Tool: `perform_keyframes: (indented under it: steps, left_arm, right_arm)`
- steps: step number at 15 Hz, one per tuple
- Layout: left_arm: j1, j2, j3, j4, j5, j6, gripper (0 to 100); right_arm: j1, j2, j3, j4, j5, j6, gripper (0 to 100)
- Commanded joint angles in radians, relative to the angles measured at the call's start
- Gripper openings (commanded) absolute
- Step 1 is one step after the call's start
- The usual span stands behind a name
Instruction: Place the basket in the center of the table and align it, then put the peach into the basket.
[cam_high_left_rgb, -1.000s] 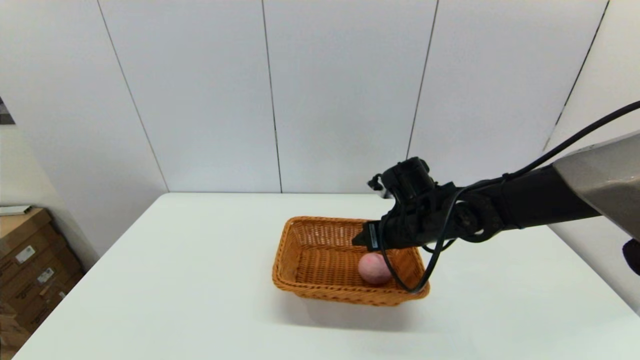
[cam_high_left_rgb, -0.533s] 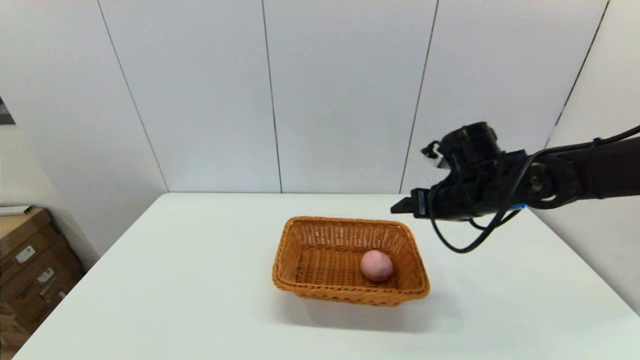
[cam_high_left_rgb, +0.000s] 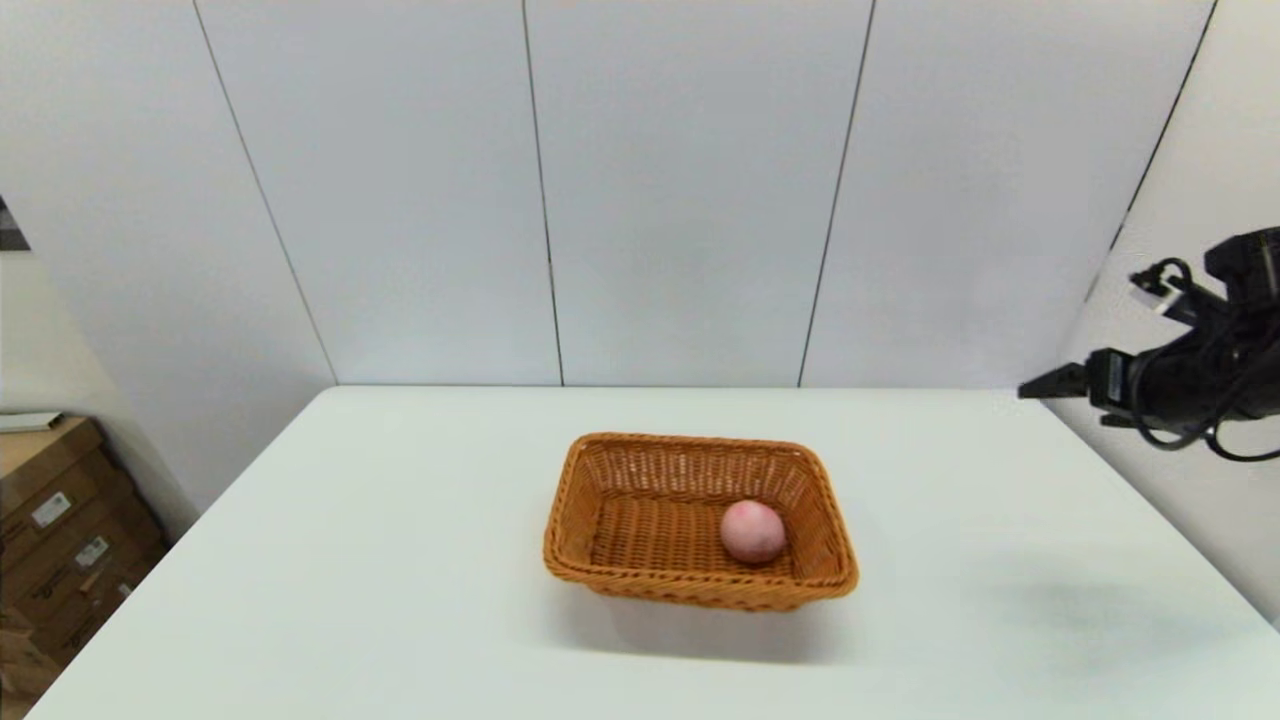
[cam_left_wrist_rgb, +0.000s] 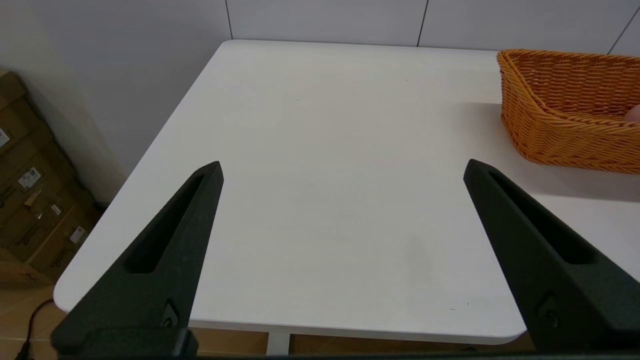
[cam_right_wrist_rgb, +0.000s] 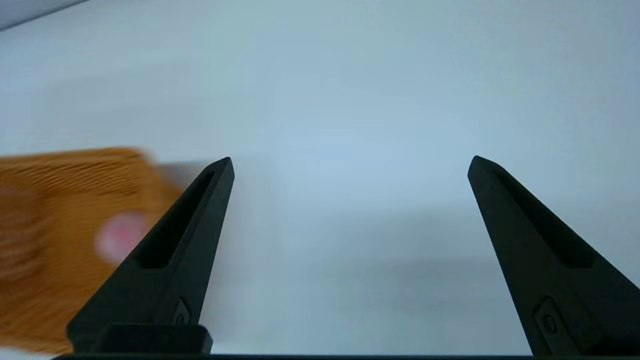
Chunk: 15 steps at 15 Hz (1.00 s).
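Out of the head view, the left gripper hangs spread wide and empty over the white table, at whose centre the orange-brown woven wicker basket holds the small pale-pink peach toward 4 o'clock, while the right gripper, equally wide and empty, hovers at 3 o'clock.

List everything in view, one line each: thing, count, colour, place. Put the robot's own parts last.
table: one, white, fills the foreground before the wall.
basket: one, orange-brown wicker, near the table's middle.
peach: one, pale pink, inside the basket toward its right side.
wall panels: several, light grey, behind the table.
cardboard boxes: a few, brown, on the floor left of the table.
left gripper: one, black, open, above the table's left part, left of the basket.
right gripper: one, black, open, raised near the table's far right edge, clear of the basket.
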Motion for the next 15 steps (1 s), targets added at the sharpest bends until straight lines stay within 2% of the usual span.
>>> perform_keyframes:
  steps: [1,3,5,7,11,15]
  left_arm:
    - [0.0,0.001,0.0,0.001,0.001,-0.001,100]
    - [0.0,0.001,0.0,-0.001,-0.001,-0.007,100]
    - [0.0,0.001,0.0,-0.001,-0.001,-0.007,100]
    - [0.0,0.001,0.0,-0.001,-0.001,-0.007,100]
    - [0.0,0.001,0.0,-0.001,-0.001,-0.007,100]
    - [0.0,0.001,0.0,-0.001,-0.001,-0.007,100]
  right_arm:
    - [-0.063,-0.112,0.066,0.004,0.015,-0.046,100]
    - [-0.057,-0.179,0.09,0.015,0.064,-0.047,100]
    - [-0.054,-0.235,0.092,0.075,0.075,-0.058,100]
    - [-0.037,-0.293,0.103,0.122,0.132,-0.086,100]
    - [0.009,-0.419,0.168,0.139,0.141,-0.084,100]
    - [0.049,-0.683,0.34,0.136,0.132,-0.077,100]
